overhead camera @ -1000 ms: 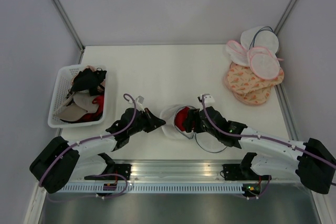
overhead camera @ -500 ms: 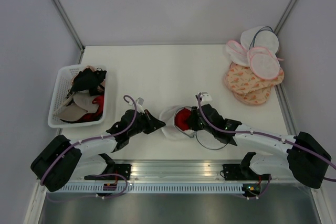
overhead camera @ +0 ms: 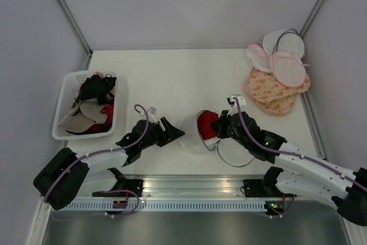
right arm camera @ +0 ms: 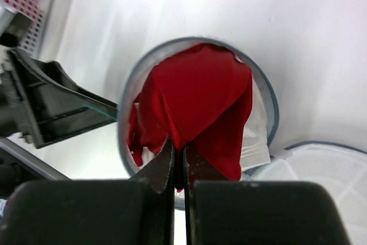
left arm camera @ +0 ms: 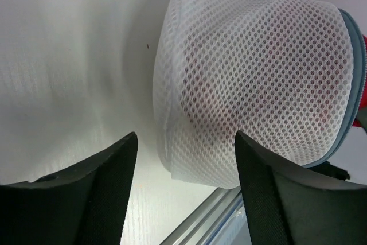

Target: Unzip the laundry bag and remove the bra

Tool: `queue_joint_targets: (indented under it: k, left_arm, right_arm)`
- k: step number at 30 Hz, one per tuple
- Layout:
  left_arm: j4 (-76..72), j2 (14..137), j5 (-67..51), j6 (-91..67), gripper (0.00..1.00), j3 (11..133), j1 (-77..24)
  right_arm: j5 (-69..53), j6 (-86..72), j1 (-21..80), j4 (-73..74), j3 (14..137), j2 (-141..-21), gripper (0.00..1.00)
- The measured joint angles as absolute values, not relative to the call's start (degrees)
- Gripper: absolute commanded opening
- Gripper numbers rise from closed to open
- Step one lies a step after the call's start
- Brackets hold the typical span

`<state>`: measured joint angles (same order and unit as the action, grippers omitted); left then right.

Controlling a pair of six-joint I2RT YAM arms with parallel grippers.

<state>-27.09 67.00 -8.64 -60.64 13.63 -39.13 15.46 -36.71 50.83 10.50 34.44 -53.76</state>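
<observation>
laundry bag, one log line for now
laundry bag: unzipped | bra: red, partly out | right gripper: shut on bra | left gripper: open by bag

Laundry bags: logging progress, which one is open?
The grey-rimmed white mesh bag at front: a red bra sticks out, pinched by the right gripper. The pink-rimmed bags and peach bags lie far right.

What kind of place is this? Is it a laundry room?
Probably a robot test booth, not a home: a white table boxed in by plain walls, two robot arms bolted at its edge.
</observation>
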Motion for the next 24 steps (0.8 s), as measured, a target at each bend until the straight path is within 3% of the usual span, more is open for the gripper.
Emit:
queue_joint_targets:
  k: [4,16,24]
  left_arm:
    - [-26.2,65.7,-7.1,-61.1,0.86,13.6,-39.1]
    - [-22.3,53.1,-4.2,-61.2,0.95,15.4,-39.1]
    - [-27.2,54.0,-9.1,-63.7,0.95,19.2,-39.1]
  right_arm:
    - [16.5,-35.8,50.8,15.0,37.3,-48.3,0.0]
    - [16.6,-31.8,50.7,26.2,47.1,-40.3,0.0]
    - [13.8,-28.4,50.6,26.0,51.2,-38.2,0.01]
